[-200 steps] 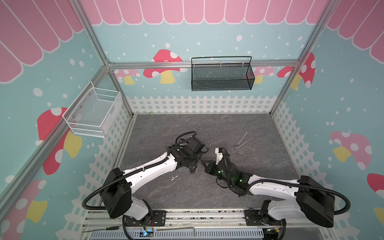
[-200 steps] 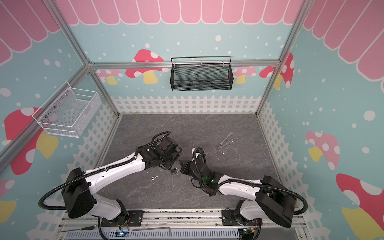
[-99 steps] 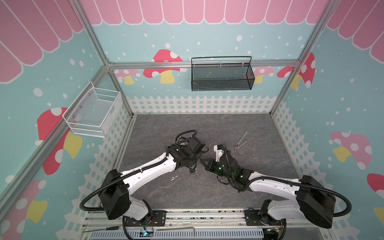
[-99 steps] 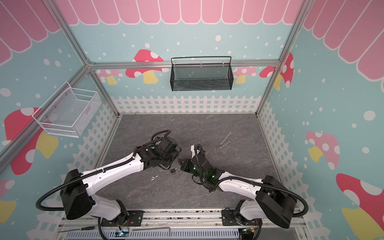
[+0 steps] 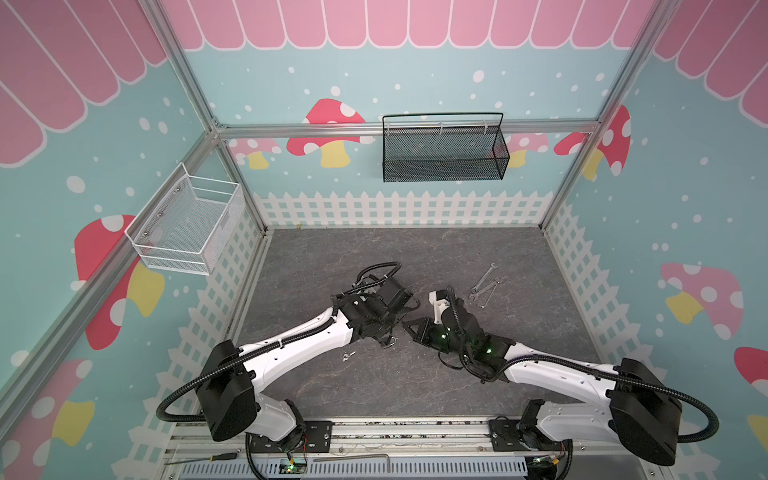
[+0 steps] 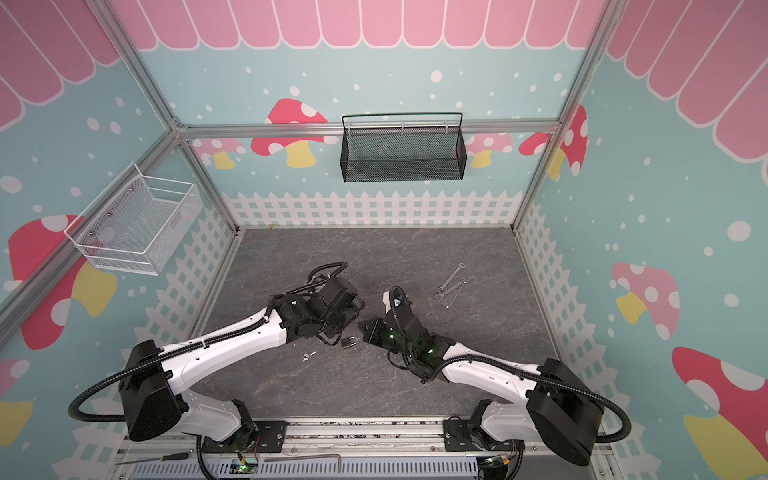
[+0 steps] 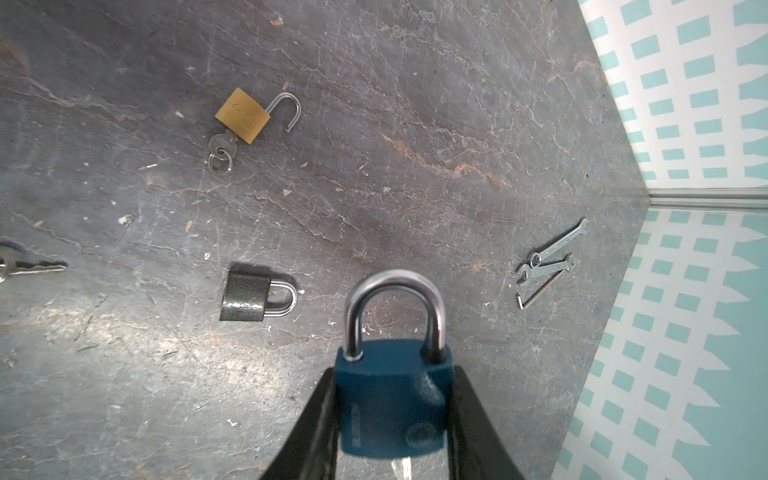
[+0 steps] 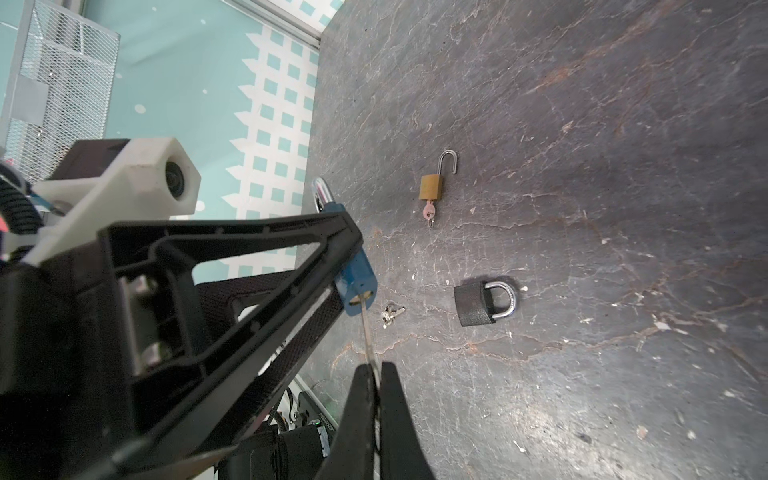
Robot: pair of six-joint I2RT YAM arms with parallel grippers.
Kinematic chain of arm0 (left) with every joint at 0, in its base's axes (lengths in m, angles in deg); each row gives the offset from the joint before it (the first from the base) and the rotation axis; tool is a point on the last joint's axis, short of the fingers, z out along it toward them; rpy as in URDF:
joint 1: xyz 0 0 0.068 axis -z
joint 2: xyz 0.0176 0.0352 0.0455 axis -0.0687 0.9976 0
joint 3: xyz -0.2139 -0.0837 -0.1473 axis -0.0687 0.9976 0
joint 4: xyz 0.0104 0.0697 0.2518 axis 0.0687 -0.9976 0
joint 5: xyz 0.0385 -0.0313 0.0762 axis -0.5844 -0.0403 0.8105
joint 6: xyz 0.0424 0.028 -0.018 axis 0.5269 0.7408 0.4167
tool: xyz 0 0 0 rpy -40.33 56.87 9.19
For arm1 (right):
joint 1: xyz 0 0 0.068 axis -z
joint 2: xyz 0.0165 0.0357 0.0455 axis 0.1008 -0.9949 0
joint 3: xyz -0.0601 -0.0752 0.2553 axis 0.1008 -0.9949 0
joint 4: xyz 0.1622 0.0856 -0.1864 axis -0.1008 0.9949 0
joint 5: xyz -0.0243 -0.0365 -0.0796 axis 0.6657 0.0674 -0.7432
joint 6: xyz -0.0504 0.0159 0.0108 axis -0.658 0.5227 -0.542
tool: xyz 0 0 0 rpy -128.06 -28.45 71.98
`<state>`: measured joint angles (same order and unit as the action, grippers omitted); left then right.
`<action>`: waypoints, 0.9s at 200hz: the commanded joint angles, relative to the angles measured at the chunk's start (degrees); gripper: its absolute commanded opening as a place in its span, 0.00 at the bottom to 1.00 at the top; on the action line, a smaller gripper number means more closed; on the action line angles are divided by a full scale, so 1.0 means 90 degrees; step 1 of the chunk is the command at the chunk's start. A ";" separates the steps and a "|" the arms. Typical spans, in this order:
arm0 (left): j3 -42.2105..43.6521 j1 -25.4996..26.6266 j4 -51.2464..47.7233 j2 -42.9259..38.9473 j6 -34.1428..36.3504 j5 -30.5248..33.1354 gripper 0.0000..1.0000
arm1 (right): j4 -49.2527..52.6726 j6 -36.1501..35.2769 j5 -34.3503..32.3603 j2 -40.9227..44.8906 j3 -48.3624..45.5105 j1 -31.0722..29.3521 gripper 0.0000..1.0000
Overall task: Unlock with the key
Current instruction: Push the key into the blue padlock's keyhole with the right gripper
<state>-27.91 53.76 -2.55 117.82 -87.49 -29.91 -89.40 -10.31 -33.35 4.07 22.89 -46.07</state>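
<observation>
The blue padlock (image 7: 390,399) is clamped in the left gripper (image 7: 392,376), the key (image 8: 366,332) pinched in the right gripper (image 8: 376,370) is set at its keyhole (image 8: 360,299), but the shackle (image 7: 395,282) is not yet released.

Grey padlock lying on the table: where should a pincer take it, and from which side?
Grip the grey padlock by its blocky body, from straight above, closing across the two side edges. It lies flat; its closed shackle is thin, rounded, likely slippery.

I'm seeing bright, even light, soft shadows, some glare on the blue padlock (image 7: 390,399), fisheye bending at edges.
</observation>
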 commanded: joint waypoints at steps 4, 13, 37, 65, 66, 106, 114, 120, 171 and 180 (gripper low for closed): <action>-0.0036 0.0206 -0.0506 0.0002 0.0099 -0.0259 0.00 | -0.0314 0.0119 -0.0569 0.0240 0.0365 0.0130 0.00; -0.0010 0.0206 -0.0515 0.0007 0.0058 -0.0260 0.00 | -0.0236 0.0140 -0.0607 0.0250 0.0357 0.0133 0.00; -0.0009 0.0206 -0.0506 0.0013 -0.0011 -0.0252 0.00 | -0.0100 0.0114 -0.0690 0.0286 0.0331 0.0122 0.00; 0.0100 0.0187 -0.0404 -0.0093 -0.0628 -0.0406 0.00 | 0.0088 -0.0104 -0.0902 0.0237 0.0443 -0.0049 0.00; 0.0104 0.0187 -0.0391 -0.0099 -0.0653 -0.0417 0.00 | 0.0096 -0.0108 -0.0915 0.0234 0.0448 -0.0059 0.00; 0.0431 0.0148 0.0293 -0.0430 -0.1754 -0.0536 0.00 | 0.0171 -0.0263 -0.1293 0.0148 0.0462 -0.0331 0.00; 0.0474 0.0148 0.0407 -0.0506 -0.1937 -0.0506 0.00 | 0.0148 -0.0289 -0.1373 0.0124 0.0457 -0.0409 0.00; 0.0494 0.0148 0.0480 -0.0548 -0.2086 -0.0489 0.00 | 0.0075 -0.0321 -0.1409 0.0097 0.0420 -0.0460 0.00; 0.0464 0.0162 0.0776 -0.0703 -0.2719 -0.0407 0.00 | -0.0241 -0.0636 -0.1681 -0.0130 0.0464 -0.0776 0.00; 0.0454 0.0186 0.0782 -0.0701 -0.2823 -0.0410 0.00 | -0.0275 -0.0726 -0.1774 -0.0141 0.0490 -0.0825 0.00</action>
<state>-23.11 54.05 -0.34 113.19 -107.47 -30.37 -87.47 -14.58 -46.01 4.29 24.74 -52.08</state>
